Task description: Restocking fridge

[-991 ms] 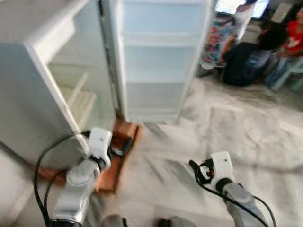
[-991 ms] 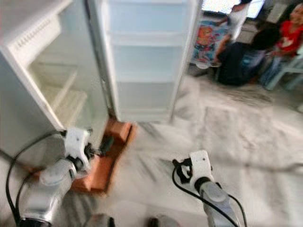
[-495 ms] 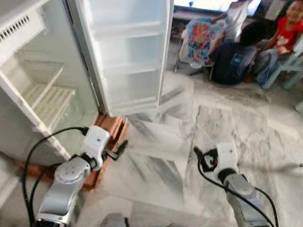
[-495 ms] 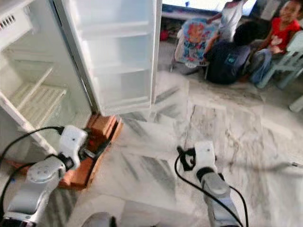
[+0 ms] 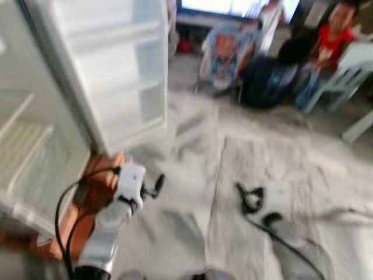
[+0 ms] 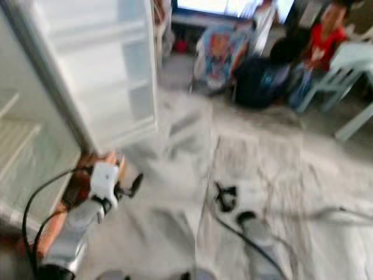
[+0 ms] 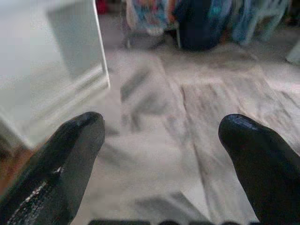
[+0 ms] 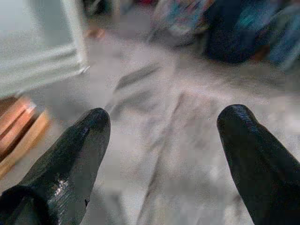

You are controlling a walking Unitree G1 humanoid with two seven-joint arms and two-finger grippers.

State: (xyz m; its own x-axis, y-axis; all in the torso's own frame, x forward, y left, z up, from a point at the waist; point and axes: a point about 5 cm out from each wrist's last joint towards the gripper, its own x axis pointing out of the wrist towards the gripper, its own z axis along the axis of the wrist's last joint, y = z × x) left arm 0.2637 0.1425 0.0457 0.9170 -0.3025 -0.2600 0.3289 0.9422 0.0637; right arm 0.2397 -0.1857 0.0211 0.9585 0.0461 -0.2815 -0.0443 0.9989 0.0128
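White fridge (image 5: 35, 134) standing open at the robot's left, both grippers hanging released and empty over the marble floor (image 5: 192, 175).

Blurred head views are showing the left gripper (image 5: 156, 185) held low, just right of the fridge's foot, with the open fridge door (image 5: 111, 64) ahead of it and slightly to its left; the fingers (image 7: 70, 154) are spreading wide apart in the left wrist view, gripping nothing. Orange-brown wooden boards (image 5: 93, 192) are lying under the fridge, beside and behind this gripper. The right gripper (image 5: 247, 198) is hanging well apart to the right, over bare floor, its fingers (image 8: 65, 164) also standing wide with nothing between them. Beyond both grippers, people (image 5: 326, 46) are sitting by a pale chair (image 5: 355, 64), next to a colourful seat (image 5: 221, 52).
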